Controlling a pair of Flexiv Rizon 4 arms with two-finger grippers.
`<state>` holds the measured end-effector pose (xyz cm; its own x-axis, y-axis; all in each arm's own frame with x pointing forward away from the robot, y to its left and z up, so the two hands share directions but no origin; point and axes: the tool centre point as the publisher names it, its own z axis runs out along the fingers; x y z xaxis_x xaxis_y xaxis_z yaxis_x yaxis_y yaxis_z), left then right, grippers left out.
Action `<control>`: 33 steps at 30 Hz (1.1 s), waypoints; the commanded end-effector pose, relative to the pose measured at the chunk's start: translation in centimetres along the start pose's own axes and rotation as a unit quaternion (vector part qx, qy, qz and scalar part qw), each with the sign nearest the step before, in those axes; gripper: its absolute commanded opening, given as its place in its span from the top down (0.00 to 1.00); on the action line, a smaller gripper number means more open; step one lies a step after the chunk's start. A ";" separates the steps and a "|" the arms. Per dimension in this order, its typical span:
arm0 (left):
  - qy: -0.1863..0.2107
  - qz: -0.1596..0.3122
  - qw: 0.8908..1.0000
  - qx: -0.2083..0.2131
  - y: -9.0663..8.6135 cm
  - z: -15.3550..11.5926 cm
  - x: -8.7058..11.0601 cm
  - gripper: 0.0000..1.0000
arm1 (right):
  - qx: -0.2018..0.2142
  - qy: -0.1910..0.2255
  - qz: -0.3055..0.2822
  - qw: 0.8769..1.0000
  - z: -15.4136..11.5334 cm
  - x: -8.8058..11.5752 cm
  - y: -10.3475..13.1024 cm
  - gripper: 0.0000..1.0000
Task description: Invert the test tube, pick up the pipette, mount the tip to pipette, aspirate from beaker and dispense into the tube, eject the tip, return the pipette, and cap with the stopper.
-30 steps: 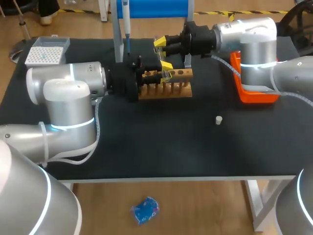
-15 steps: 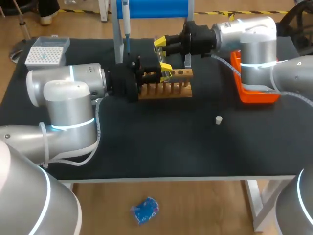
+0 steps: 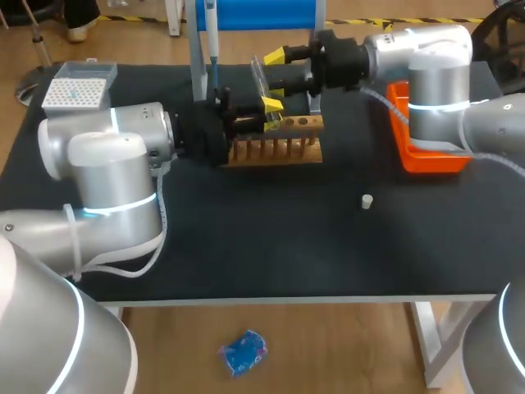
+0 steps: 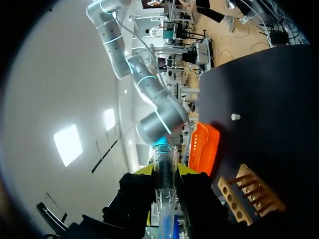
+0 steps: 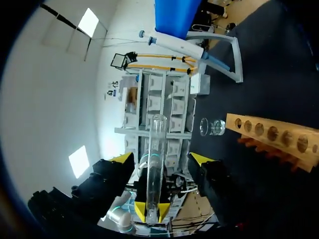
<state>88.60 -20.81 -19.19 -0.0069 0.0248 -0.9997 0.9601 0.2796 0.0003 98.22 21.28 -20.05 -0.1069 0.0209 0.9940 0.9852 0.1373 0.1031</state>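
A clear test tube stands nearly upright above the wooden rack, with my left gripper shut on its lower end. In the left wrist view the tube is pinched between the fingers of the left gripper. My right gripper is open beside the tube's upper part. In its wrist view the tube rises in the gap of the right gripper, clear of both fingers. The pipette hangs on its stand. A white stopper lies on the mat.
A tip box sits at the back left and an orange tray at the back right. A glass beaker stands by the end of the rack. The black mat stretches in front of the rack.
My right gripper has opened, let go of the test tube and drawn back a little. The left gripper keeps the tube, which has shifted slightly left and up.
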 end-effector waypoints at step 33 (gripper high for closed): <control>0.057 -0.408 0.911 -0.011 1.6 -0.5 -3.1 1.00 | 0.092 -0.258 -0.580 0.767 -6.4 1.3 -2.7 0.00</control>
<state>89.27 -19.54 -16.65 -0.4777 -0.1156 -0.8709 0.8211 0.2937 -0.4894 97.33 15.62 -19.43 -0.8642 0.0738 0.4977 0.4966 0.2838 0.8203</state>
